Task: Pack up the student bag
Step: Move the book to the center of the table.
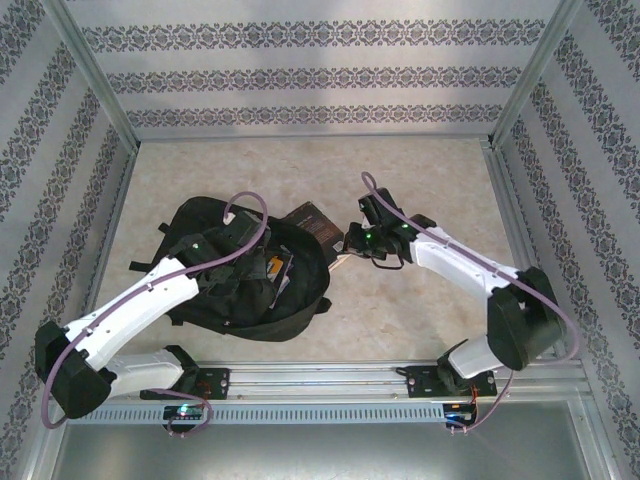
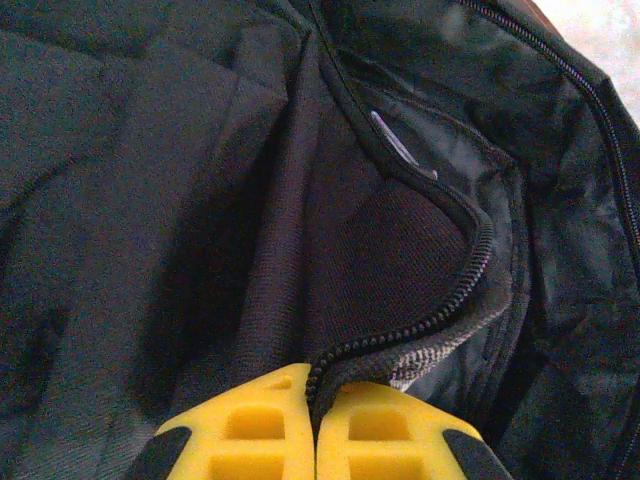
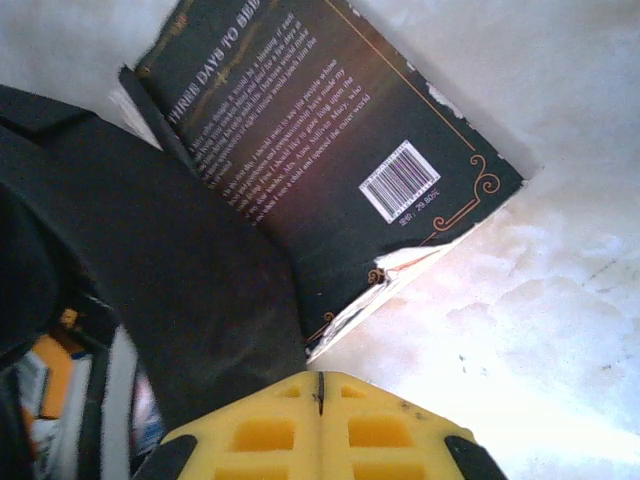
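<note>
The student bag [image 1: 290, 308] is a large black backpack lying left of centre on the table, its mouth open. My left gripper [image 1: 262, 268] reaches into that mouth. In the left wrist view its yellow fingers [image 2: 250, 430] are shut on the bag's zipper edge [image 2: 400, 335], and dark fabric [image 2: 150, 200] surrounds them. A black-covered book [image 1: 318, 222] lies flat at the bag's right rim, part of it under the fabric. My right gripper [image 1: 352, 247] is shut just off the book's torn near corner [image 3: 345, 325], with a bit of the bag's black fabric between its fingertips [image 3: 320, 385]. The book's barcode [image 3: 398, 180] faces up.
Coloured items [image 3: 60, 400] show inside the bag's opening [image 3: 180, 280]. Patterned walls and metal frame posts [image 1: 500, 160] enclose the table. A rail [image 1: 330, 378] runs along the near edge. Bare tabletop [image 1: 420, 320] lies to the right of the bag and behind it.
</note>
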Robot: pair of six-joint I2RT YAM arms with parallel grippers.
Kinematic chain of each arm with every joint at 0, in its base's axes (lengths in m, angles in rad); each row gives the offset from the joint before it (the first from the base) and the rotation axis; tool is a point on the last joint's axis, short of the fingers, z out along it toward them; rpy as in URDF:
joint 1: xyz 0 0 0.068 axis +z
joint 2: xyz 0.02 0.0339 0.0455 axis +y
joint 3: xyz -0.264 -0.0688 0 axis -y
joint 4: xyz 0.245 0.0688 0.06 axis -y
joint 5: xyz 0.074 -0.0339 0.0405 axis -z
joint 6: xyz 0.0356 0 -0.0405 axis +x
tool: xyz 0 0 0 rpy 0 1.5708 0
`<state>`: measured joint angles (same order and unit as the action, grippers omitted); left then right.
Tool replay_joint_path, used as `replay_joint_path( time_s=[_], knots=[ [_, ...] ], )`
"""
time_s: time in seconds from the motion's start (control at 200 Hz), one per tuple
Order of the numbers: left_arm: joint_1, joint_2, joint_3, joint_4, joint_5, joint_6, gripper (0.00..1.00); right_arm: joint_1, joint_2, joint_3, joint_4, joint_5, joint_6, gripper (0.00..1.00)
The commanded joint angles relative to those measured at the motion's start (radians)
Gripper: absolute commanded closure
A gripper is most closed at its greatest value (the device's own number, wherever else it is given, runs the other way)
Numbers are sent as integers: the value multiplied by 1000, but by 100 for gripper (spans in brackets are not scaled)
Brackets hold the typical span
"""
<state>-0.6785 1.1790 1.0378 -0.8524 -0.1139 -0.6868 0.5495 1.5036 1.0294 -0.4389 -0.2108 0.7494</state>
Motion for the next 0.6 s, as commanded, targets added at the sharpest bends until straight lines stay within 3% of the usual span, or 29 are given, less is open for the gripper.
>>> replay_joint_path(
  time_s=[0.0, 0.25, 0.595],
  knots=[
    [13, -15, -55, 63, 38, -10, 100, -2, 86, 68, -8, -16, -78, 100],
    [14, -56, -149, 108, 87, -62, 100, -1, 334, 244, -42, -58, -66, 100],
    [22, -61, -143, 48, 61, -92, 100, 1, 565, 463, -226, 48, -119, 100]
  ],
)
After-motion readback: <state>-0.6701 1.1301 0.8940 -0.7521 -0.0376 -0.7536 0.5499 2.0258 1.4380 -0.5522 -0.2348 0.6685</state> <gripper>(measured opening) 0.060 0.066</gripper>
